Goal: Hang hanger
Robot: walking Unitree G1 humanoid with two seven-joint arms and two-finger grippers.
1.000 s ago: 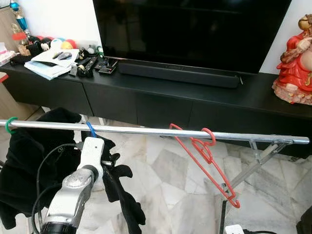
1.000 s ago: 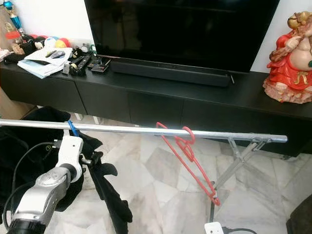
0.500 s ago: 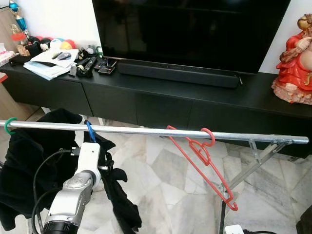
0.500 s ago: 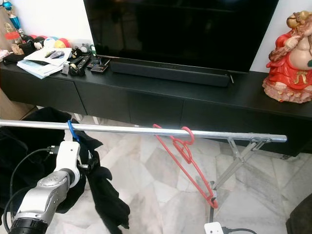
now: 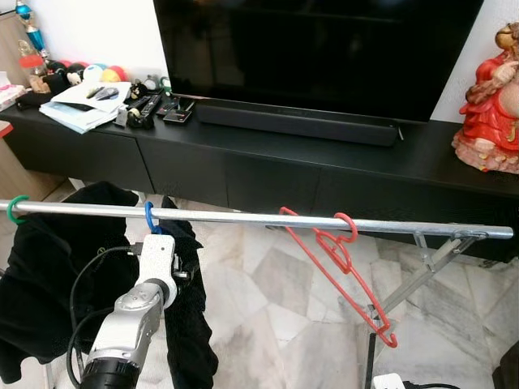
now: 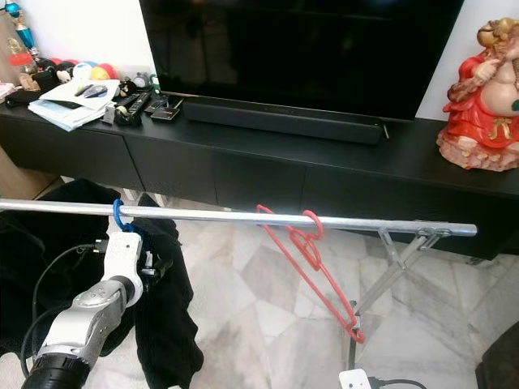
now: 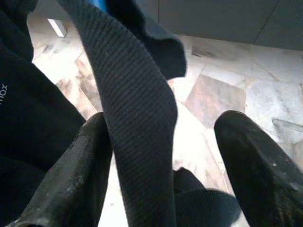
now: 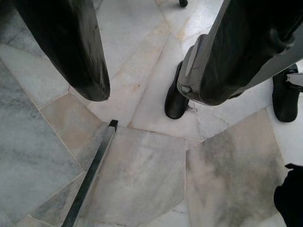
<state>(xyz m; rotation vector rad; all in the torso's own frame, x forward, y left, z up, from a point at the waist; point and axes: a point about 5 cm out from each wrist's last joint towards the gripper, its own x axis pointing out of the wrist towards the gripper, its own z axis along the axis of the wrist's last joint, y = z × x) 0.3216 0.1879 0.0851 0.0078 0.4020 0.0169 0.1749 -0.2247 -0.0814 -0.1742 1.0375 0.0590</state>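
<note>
We see the blue hanger point(image 5: 151, 217) hooked over the silver rail point(image 5: 243, 217) near its left end, with a black garment point(image 5: 188, 324) draped from it and hanging down toward the marble floor point(image 5: 284, 300). Our left gripper point(image 7: 163, 165) sits just below that hook, on the near side of the rail; in the left wrist view its 2 black fingers point(image 7: 75, 175) stand apart, with a ribbed strip of the black garment running between them and lying against 1 finger. We cannot tell whether they pinch it. Our right gripper point(image 8: 142, 71) hangs over the floor with its fingers spread and nothing between them.

Further right on the rail hangs a red hanger point(image 5: 340, 267), tilted so that its lower end points down and right. At the far left end a green hook point(image 5: 15, 209) clips the rail, above more dark clothing point(image 5: 49, 275). Beyond the rail stands a black TV console point(image 5: 268, 154) carrying a television point(image 5: 324, 49), a soundbar point(image 5: 296, 123), papers and remotes at left, and a red figurine point(image 5: 491, 97) at right.
</note>
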